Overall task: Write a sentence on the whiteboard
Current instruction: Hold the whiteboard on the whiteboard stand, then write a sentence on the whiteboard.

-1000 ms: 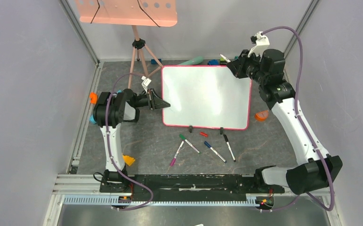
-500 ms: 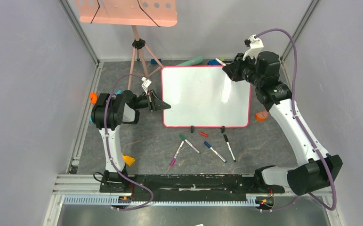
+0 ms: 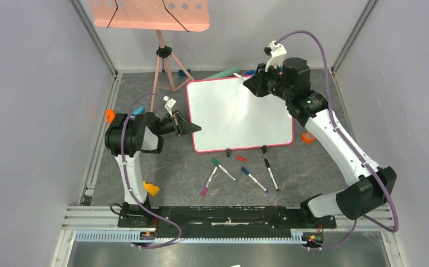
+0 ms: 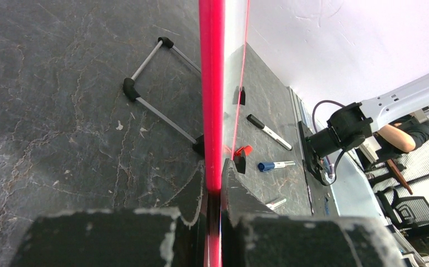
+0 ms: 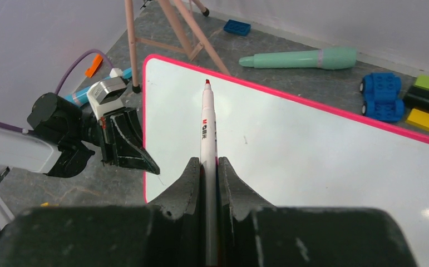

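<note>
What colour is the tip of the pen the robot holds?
Red. The marker tip shows best in the right wrist view.

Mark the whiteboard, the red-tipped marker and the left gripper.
whiteboard [image 3: 240,114], top external view, bare white face.
red-tipped marker [image 5: 207,128], right wrist view, white barrel.
left gripper [image 4: 214,177], left wrist view, between fingertips.

This looks like a robot lab. Two robot arms, the left arm and the right arm, are bolted to a black rail at the edge of a dark grey counter. Purple cables run along them. Plain grey walls with metal posts box the counter in. A whiteboard, pens and toy blocks are on it. Past the edge, a person's arm shows near a black chair.
</note>
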Tool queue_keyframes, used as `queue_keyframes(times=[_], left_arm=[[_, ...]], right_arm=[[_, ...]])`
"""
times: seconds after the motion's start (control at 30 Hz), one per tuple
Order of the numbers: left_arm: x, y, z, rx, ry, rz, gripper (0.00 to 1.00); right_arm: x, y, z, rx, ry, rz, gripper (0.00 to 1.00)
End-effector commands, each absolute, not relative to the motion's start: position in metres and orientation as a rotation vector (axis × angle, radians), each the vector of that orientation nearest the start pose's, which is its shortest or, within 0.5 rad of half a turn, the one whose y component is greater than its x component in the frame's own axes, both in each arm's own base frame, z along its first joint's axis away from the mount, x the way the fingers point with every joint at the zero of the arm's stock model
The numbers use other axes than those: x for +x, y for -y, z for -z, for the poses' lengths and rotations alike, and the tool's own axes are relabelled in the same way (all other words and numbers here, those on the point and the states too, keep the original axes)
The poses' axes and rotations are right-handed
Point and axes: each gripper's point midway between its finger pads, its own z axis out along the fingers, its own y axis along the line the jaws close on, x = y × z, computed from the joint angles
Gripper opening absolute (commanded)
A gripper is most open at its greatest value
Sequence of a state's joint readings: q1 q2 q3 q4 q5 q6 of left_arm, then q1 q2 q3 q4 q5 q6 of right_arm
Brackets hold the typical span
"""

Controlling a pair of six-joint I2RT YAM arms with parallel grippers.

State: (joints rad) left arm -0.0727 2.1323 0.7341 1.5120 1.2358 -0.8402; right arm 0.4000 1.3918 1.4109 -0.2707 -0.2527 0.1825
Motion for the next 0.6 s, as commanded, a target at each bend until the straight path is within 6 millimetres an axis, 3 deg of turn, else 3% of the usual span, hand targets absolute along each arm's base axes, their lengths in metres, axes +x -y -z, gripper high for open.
queue_keyframes(times=[0.0, 0.33, 0.47, 0.57], left_arm=[[0.375, 0.197, -0.073, 0.547, -1.605, 1.345, 0.02], [0.373, 0.191, -0.070, 0.498, -1.621, 1.296, 0.02], [0.371, 0.191, -0.070, 0.510, -1.614, 1.288, 0.02], [0.364, 0.193, -0.073, 0.562, -1.596, 1.286, 0.03]], right_arm=[[0.385, -0.237, -0.353, -0.438, -1.772, -0.643, 0.00], [0.370, -0.295, -0.333, -0.564, -1.845, -0.660, 0.00], [0.370, -0.295, -0.329, -0.457, -1.905, -0.629, 0.00], [0.374, -0.277, -0.330, -0.333, -1.933, -0.505, 0.00]])
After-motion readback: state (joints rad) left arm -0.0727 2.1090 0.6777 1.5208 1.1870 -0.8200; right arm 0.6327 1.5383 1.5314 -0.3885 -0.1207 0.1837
